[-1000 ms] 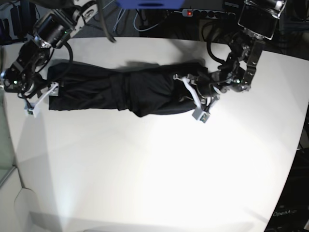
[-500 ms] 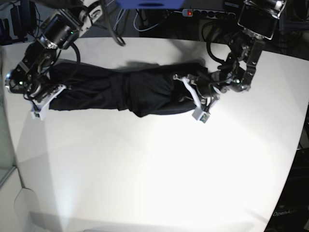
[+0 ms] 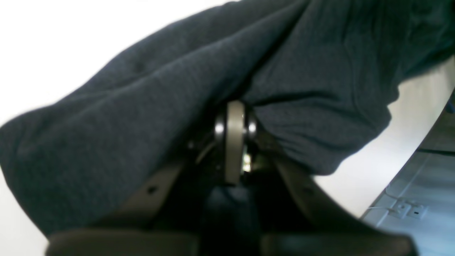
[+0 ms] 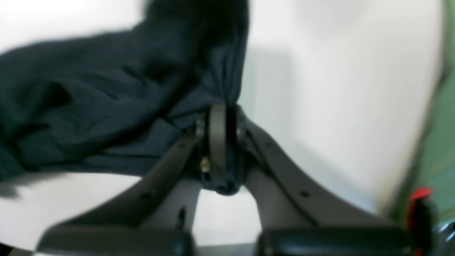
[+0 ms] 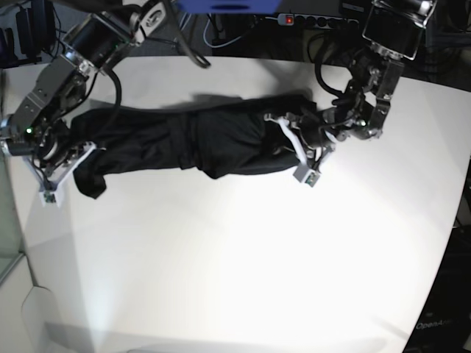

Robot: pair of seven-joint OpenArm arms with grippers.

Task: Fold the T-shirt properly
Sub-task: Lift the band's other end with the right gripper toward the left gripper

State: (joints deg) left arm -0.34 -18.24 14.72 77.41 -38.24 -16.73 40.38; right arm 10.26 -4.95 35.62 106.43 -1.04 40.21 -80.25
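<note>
While it lies stretched across the far half of the table (image 5: 235,250), the shirt (image 5: 199,140) forms a long, bunched, dark band running from one arm to the other, with creases gathered near its middle. In the base view its end on the picture's left hangs a little lower than the rest, drooping in a dark fold beside the right gripper (image 5: 62,173). The opposite end sits under and around the left gripper (image 5: 298,151), on the picture's right.

From the right wrist view, the right gripper (image 4: 222,145) is pressed together on a pinch of the shirt (image 4: 106,106), and the cloth rises out of the closed fingers and spreads away in wrinkled folds above the pale tabletop (image 4: 337,89). That picture is blurred, so fine detail of the fabric is lost.

From the left wrist view, the left gripper (image 3: 234,142) is likewise clamped together with the shirt (image 3: 160,106) draped over and around its tips; the fabric fills most of the picture, dark blue-grey in this light, and meets the white table (image 3: 53,42) at its edge.

Beyond the table's far edge, cables and a power strip with a red switch (image 5: 288,19) lie on the dark floor. Both arms reach in from that far side.
</note>
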